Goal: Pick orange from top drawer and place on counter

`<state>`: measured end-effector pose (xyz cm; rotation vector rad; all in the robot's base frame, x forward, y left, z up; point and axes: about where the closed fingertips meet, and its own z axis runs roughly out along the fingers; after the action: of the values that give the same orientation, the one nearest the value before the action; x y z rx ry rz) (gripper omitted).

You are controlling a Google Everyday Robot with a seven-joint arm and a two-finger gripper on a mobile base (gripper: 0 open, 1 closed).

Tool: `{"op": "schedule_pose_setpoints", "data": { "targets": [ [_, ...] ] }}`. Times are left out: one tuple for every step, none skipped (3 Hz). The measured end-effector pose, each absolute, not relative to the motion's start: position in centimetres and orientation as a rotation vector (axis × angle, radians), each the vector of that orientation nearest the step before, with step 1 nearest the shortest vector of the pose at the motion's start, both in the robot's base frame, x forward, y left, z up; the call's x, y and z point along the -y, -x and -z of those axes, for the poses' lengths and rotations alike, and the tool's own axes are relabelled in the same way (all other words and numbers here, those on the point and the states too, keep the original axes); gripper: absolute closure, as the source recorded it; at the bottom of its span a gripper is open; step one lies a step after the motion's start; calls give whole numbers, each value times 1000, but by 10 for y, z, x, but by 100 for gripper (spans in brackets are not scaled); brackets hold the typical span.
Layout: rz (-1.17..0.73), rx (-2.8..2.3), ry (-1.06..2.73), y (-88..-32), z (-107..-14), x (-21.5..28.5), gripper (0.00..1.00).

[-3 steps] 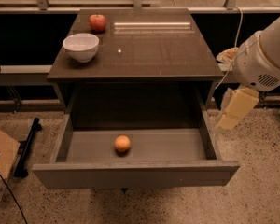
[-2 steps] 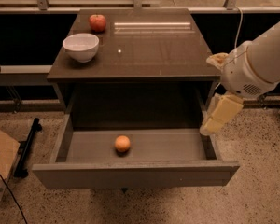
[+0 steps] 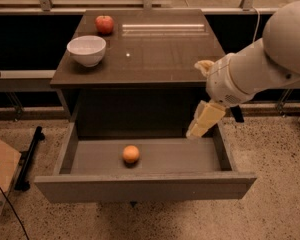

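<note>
Orange [image 3: 131, 154] sits on the floor of the top drawer [image 3: 140, 186], which stands pulled out below the counter [image 3: 160, 54]; the fruit lies a little left of the middle, apart from every wall. In the single camera view the gripper [image 3: 197, 131] hangs over the drawer's right rear corner, just under the counter's front edge and well to the right of the orange, touching nothing. I judge the step in hand to be the reach: nothing is picked yet. The next move calls for travelling left and down into the shallow drawer, clearing the right wall, to settle over the fruit. On the counter a white bowl [image 3: 86, 49] and a red apple [image 3: 104, 23] stand at the left, leaving bare surface to the right for the later placing. Whether the gripper is open or closed I cannot tell, as only one pale side of it shows. The drawer's rear is lost in shadow, and the arm is cut off at the right edge.
</note>
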<state>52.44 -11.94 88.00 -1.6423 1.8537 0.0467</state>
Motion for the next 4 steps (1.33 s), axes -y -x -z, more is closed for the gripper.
{"op": "schedule_pose_setpoints", "data": {
  "targets": [
    [-101, -1826, 1640, -548, -859, 102, 0],
    [-112, -1830, 1640, -550, -853, 102, 0],
    [-88, -1840, 1655, -550, -846, 97, 0],
    [-71, -1837, 1676, -555, -828, 85, 0]
  ]
}}
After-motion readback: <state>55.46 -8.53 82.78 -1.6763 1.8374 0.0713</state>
